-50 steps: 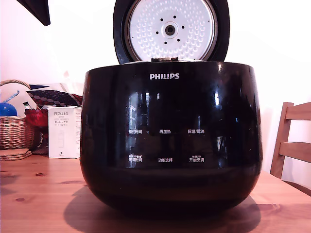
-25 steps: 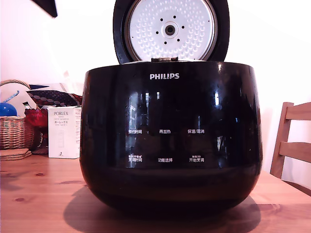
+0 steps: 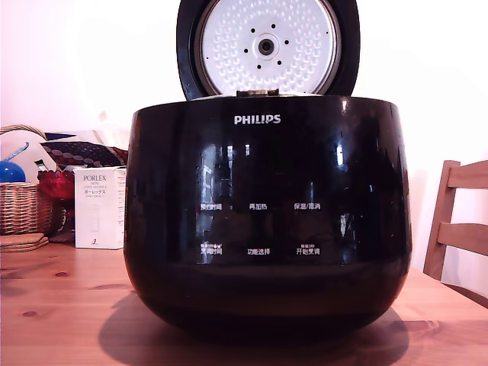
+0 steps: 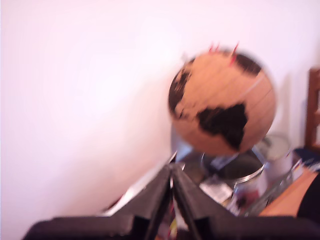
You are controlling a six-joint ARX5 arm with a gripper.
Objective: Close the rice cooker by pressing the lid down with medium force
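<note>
Gone from the exterior view's upper left corner: dark arm tip seen there a second ago, smaller half a second ago, now out of frame.

Cooker (image 3: 267, 229) square on the counter (image 3: 61, 305), filling the middle of the exterior view. Lid (image 3: 267, 46) fully raised at the back, dimpled silver underside facing the camera, untouched. Hand (image 4: 172, 172) visible in the wrist view only, blurred: black fingers pressed together at the tips, pinching nothing, aimed at a globe (image 4: 222, 102) and a pale wall, not at the cooker.

Risks, as judged:
- Could shove the whole cooker across the counter if pushing the upright lid from the front rather than from behind and above.
- Could skid off the glossy, rounded lid with so narrow a tip.
- Could stop short of latching with too light a press, or slam with too heavy a one.
- Could also misjudge the approach, with the lid outside the wrist view.

Writing: "PHILIPS" in white on the cooker front. Below it, two rows of white Chinese button labels, too small to read surely. "PORLEX" on a white box (image 3: 100, 207) at the exterior view's left, smaller print beneath unclear.
</note>
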